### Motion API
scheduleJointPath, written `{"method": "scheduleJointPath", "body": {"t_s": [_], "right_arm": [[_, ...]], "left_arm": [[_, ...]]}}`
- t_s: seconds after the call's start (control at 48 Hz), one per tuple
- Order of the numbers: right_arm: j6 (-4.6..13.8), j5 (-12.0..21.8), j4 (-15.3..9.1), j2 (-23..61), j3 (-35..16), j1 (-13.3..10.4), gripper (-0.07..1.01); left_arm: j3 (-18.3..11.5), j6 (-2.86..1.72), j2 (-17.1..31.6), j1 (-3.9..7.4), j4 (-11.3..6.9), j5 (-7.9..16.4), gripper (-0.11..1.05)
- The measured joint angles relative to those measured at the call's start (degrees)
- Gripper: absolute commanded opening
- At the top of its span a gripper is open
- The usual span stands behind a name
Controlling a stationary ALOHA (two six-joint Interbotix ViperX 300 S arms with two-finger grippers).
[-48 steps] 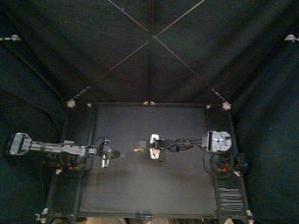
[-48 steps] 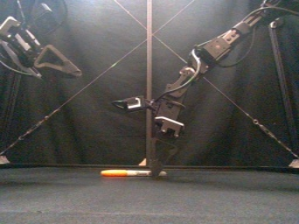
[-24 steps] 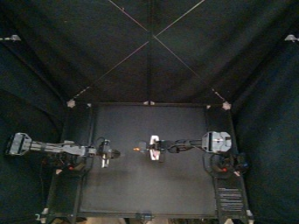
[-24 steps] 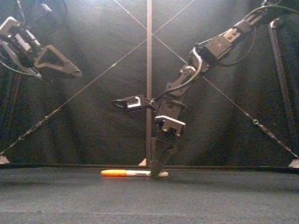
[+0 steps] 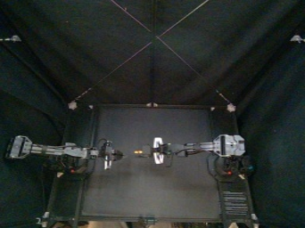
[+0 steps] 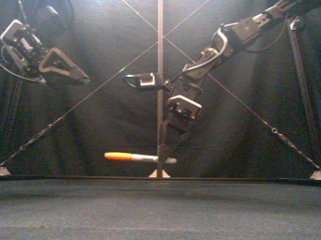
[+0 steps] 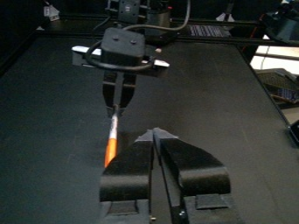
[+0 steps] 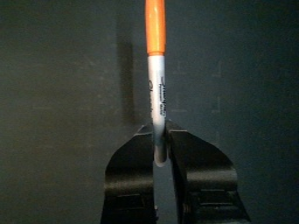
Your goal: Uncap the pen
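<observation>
Table [image 5: 143, 191] lies below. Right hand [image 6: 164, 161] is clamped on the grey barrel [image 8: 160, 96] and holds the pen [image 6: 133, 157] level, clear of the table, mid-field. Left hand [image 7: 156, 136] is just beside it, seemingly closed and empty. Pen likely light, stiff, slick. Long axis left-right; orange cap [image 8: 155, 26] points at the left hand. Take the cap there.

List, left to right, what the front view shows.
Raised left tool → pen, orange cap leading, held level in the air → right tool, clamped on the pen's grey end.
</observation>
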Motion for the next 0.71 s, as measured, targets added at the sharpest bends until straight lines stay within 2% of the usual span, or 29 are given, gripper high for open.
{"method": "scheduleJointPath", "body": {"t_s": [0.208, 0.417, 0.521, 0.604, 0.708], "right_arm": [[0.00, -0.5, -0.6, -2.8, -0.6, 1.9, 0.32], [0.00, -1.5, -0.6, -4.3, -0.6, 3.7, 0.32], [0.00, -1.6, -0.7, -4.8, -0.7, 3.9, 0.32], [0.00, -1.7, -0.8, -5.2, -1.1, 4.0, 0.32], [0.00, -1.7, -0.8, -5.4, -1.6, 4.0, 0.32]], "left_arm": [[-1.8, 0.00, 1.8, 0.00, 0.00, -0.1, 0.81], [-3.7, 0.09, 7.2, 0.09, 0.00, 0.2, 0.84], [-4.3, 0.09, 9.1, 0.79, 0.00, 0.6, 0.84], [-4.7, 0.09, 10.4, 1.85, 0.00, 1.3, 0.84], [-5.6, 0.09, 12.1, 2.64, 0.00, 3.3, 0.84]]}}
